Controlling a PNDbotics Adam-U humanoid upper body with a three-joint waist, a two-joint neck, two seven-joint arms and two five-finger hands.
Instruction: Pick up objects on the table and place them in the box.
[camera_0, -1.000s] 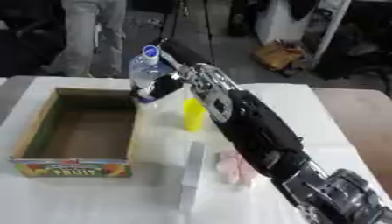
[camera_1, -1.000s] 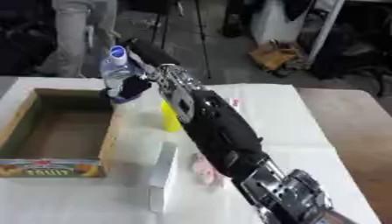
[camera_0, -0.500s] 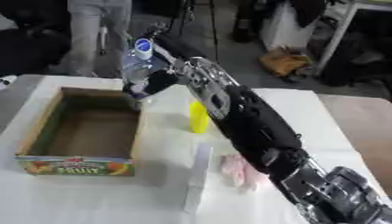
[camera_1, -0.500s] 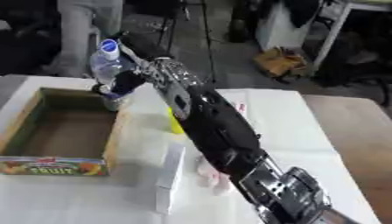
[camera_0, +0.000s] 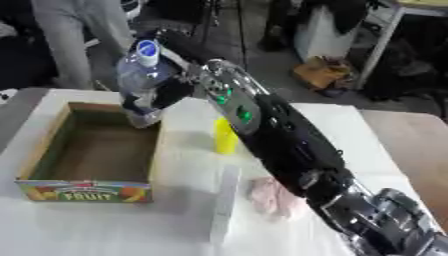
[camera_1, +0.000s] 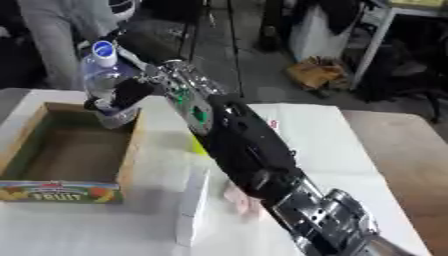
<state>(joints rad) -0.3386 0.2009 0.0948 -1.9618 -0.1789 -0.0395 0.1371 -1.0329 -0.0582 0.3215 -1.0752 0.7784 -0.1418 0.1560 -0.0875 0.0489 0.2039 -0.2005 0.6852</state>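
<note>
Bottle clasped in right hand, arm stretched forward, held above box far corner

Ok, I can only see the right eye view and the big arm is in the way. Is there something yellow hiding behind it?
Observer: Yes. The left eye view shows a yellow upright thing standing on the table, just behind the far end of the long white box.
Operator: And the pink thing, is there more of it than the bit I see?
Observer: Yes. In the left eye view the pink thing shows almost whole. It is a crumpled lump lying to the right of the long white box.
</note>
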